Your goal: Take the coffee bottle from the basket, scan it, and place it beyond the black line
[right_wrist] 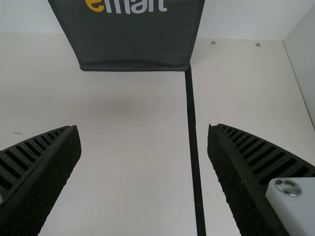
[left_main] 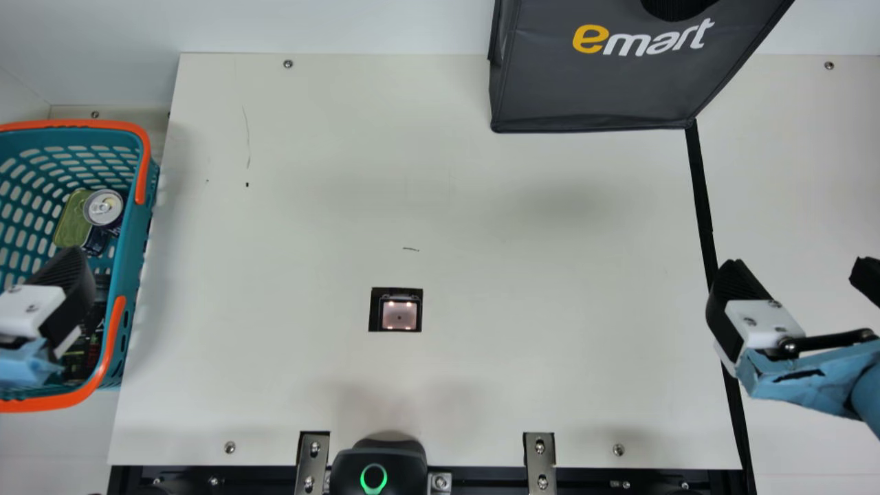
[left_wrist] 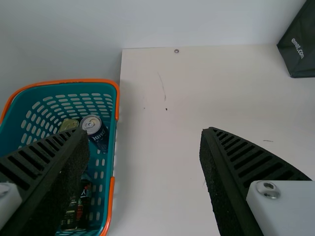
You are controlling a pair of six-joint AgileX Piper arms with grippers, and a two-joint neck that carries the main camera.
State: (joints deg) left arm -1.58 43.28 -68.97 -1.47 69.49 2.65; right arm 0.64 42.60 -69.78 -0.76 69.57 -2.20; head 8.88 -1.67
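The coffee bottle seems to be with the dark bottles (left_wrist: pixel 84 201) at the near end of the blue-green basket (left_wrist: pixel 111 147), but I can't tell which one it is. Those bottles lie with their long sides going from near to far; I can't tell which way the caps point. They have bits of red and small print on them. Farther back in the basket, a dark blue can (left_main: pixel 104 207) with a silver top and pale writing sits beside a green tin (left_main: pixel 71 223). The left tool (left_main: pixel 69 282) is over the basket's near part, its two fingers wide apart. Right of the basket is the bench (left_main: pixel 309 206), with a little scan window (left_main: pixel 399 314) in it. At the far right, a dark gray bag (left_main: pixel 591 89) has yellow and white letters. The black line (left_main: pixel 701 192) runs from its corner to the near side. The right tool (left_main: pixel 797 268) is over there, fingers wide apart too.
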